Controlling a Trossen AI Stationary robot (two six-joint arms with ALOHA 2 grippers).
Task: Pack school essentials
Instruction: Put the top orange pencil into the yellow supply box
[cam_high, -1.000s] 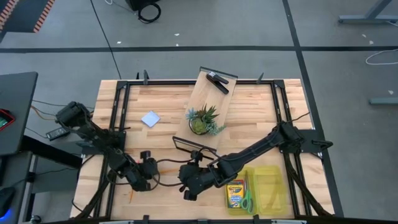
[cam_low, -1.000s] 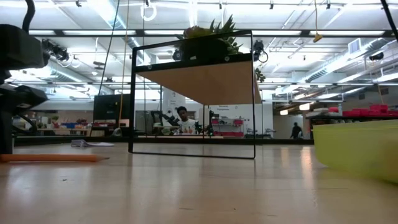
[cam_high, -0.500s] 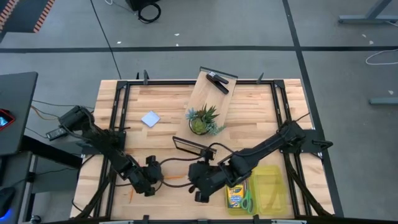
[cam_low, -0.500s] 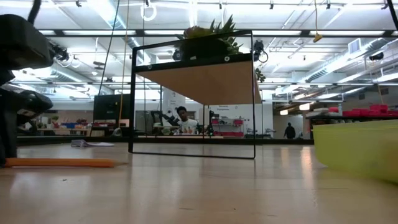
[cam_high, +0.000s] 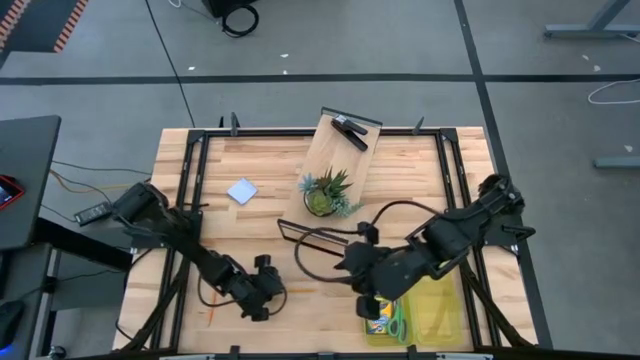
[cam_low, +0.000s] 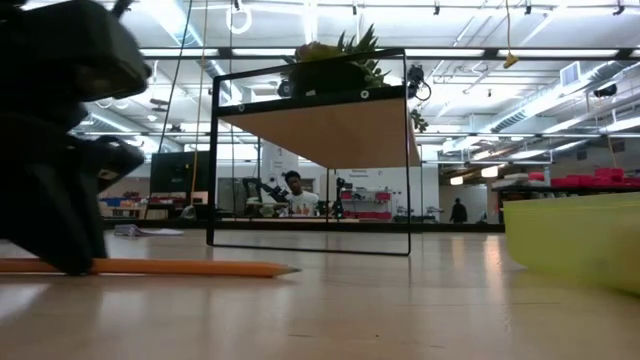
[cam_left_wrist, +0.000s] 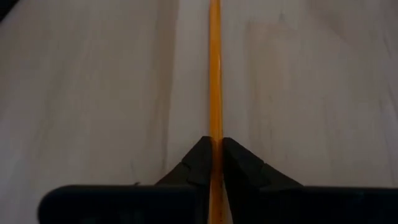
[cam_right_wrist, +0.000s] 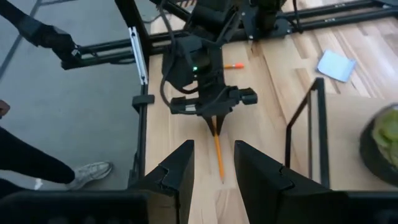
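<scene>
An orange pencil (cam_high: 292, 291) lies level along the table near its near edge, sharpened tip (cam_low: 290, 268) pointing toward the table's right. My left gripper (cam_high: 262, 292) is shut on its blunt end. My right gripper (cam_right_wrist: 213, 163) is open and holds nothing. It hovers by the yellow-green crayon box (cam_high: 378, 316) and faces the left gripper (cam_right_wrist: 211, 106). Green-handled scissors (cam_high: 398, 325) lie beside the box. A second pencil (cam_high: 212, 313) lies near the left frame. The pale blue pad (cam_high: 242, 191) lies flat, far left. My left gripper pinches the orange pencil between its two fingertips, near the blunt end (cam_left_wrist: 215, 134). The fingers lie along the pencil, which runs straight out ahead of them. The pencil sits level, low on the table top (cam_low: 180, 267).
A yellow bin (cam_high: 432, 303) stands at the near right. A black-framed wooden ramp (cam_high: 335, 165) carries the spiky potted plant (cam_high: 328, 192) and a black clip (cam_high: 350, 130). Bare wood lies between the two grippers. A person's shoe (cam_right_wrist: 90, 173) shows beyond the table's near edge.
My left gripper has moved toward the table's right and near edge, drawing the orange pencil along the table with it. My right gripper has drawn back to the right, away from the pencil and toward the crayon box and yellow bin.
</scene>
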